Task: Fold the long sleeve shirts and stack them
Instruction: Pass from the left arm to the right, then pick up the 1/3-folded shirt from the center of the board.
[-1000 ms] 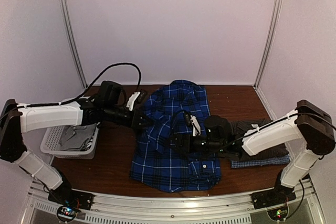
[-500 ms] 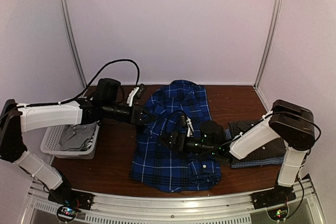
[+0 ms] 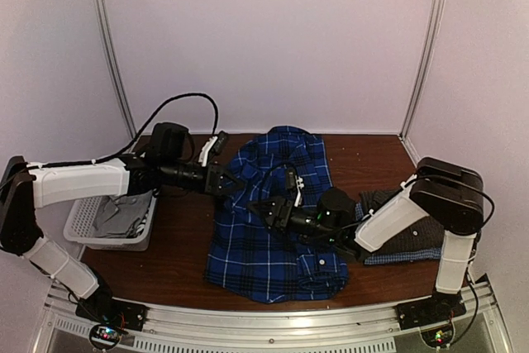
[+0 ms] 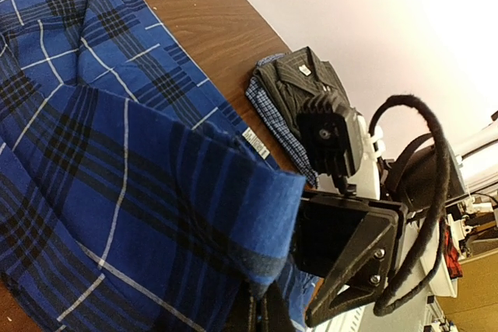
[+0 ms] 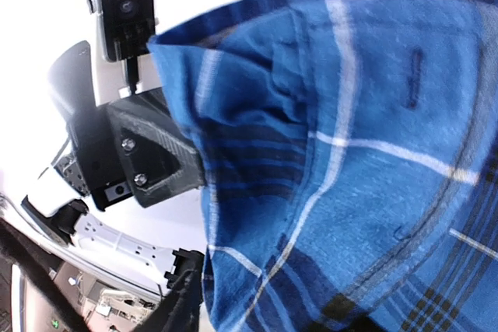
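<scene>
1. The blue plaid shirt (image 3: 273,264) lies opened out in the middle of the tabletop (image 3: 368,155), collar end toward the far wall and hem toward the arms.
2. The left pincer (image 3: 230,182) reaches in from the left and is closed on the shirt's left edge. In the left wrist view the cloth runs down into its fingers as a raised fold.
3. The right pincer (image 3: 259,208) reaches across from the right and is open around the same raised cloth near the shirt's middle. The right wrist view is filled with blue plaid between its open fingers.
4. The 2 pincers sit near each other, each in the other's wrist camera.
5. At the right side of the tabletop, the dark grey shirt (image 4: 292,83) lies folded on top of the folded pale blue shirt (image 4: 274,120). This stack is partly under the right arm.
6. A white basket (image 3: 81,233) stands at the left edge of the tabletop, with grey cloth inside.
</scene>
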Robot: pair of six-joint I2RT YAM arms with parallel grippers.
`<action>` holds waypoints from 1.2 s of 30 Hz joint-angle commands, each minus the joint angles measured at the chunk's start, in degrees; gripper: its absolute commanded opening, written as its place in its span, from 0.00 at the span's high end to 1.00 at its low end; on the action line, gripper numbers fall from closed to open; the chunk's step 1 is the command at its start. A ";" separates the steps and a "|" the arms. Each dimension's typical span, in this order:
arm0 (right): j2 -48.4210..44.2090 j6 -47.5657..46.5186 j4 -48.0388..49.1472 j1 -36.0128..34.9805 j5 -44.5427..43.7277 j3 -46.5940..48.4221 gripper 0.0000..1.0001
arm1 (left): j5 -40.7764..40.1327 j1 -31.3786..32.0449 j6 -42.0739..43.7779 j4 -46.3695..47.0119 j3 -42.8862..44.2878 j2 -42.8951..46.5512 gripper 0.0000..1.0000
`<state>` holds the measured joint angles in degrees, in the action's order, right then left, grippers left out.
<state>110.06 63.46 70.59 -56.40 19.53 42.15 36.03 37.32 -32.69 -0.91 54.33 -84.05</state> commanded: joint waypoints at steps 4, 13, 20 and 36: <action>-6.08 -1.56 -3.84 0.67 -1.07 0.43 0.89 | -0.73 -0.75 -0.99 1.83 0.76 -1.12 1.00; -18.54 -17.12 -44.31 0.85 -17.11 9.44 1.00 | -13.86 -0.76 -0.77 -9.14 3.38 1.94 0.56; -19.77 -30.19 -68.95 3.60 -27.63 25.67 1.00 | -24.53 -0.76 -2.38 -21.15 2.99 6.10 0.49; -7.60 -49.31 -80.22 11.67 -24.21 62.66 1.00 | -24.35 4.27 -13.02 -21.38 -18.73 13.73 0.54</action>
<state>100.49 19.33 -6.92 -46.04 -6.33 100.31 9.98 38.57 -41.71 -24.56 38.94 -71.88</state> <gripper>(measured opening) 0.014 0.465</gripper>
